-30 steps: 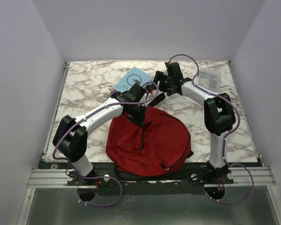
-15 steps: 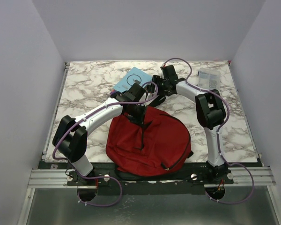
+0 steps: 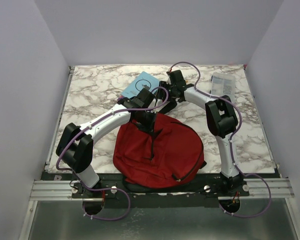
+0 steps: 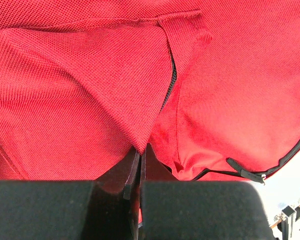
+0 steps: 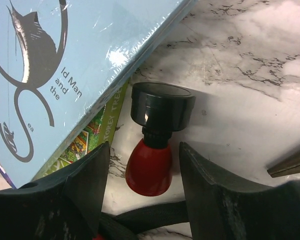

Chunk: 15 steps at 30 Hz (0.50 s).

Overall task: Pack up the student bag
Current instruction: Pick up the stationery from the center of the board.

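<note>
Soft and floppy-looking, the student bag (image 3: 157, 150) lies on the worktop (image 3: 90, 95), best held by the zipper-edge flap (image 4: 140, 90) the left fingers (image 4: 117, 177) pinch; beyond the bag, the right fingers (image 5: 85, 185) stand spread around a red-and-black knob (image 5: 155, 150).

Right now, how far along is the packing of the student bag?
Done: the left gripper is shut on a fold of the student bag beside its zipper. In hand: the right gripper stands open around a small red item with a black cap on the table. Left: that item, the blue book and the clear case all lie outside the bag.
</note>
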{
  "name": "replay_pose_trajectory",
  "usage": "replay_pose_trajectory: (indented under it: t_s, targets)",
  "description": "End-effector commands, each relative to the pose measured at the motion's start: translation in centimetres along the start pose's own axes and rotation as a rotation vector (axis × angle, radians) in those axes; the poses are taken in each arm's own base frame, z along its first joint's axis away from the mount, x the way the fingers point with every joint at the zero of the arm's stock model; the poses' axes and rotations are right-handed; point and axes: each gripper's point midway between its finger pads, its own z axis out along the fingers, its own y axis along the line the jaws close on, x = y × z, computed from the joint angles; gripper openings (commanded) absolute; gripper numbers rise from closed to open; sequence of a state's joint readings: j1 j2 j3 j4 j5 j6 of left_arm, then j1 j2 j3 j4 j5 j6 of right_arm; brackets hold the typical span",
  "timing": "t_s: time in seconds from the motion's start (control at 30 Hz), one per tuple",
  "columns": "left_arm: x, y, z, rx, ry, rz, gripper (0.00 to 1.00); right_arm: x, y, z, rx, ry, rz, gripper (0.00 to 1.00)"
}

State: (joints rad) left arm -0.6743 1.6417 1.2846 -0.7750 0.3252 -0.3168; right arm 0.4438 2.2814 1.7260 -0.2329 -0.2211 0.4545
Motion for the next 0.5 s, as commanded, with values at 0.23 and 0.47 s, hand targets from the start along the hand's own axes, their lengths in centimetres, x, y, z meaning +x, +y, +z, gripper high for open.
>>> replay_pose_trajectory:
  t_s: [0.23, 0.47]
  targets:
    - [-1.4, -0.7, -0.7, 0.027, -0.039, 0.007, 0.00, 0.1, -1.1, -1.3, 0.104, -0.004, -0.028, 0.33]
    - [-1.4, -0.7, -0.6, 0.027, -0.039, 0.006, 0.00, -3.1, 1.4, -6.3, 0.075, -0.100, -0.055, 0.19]
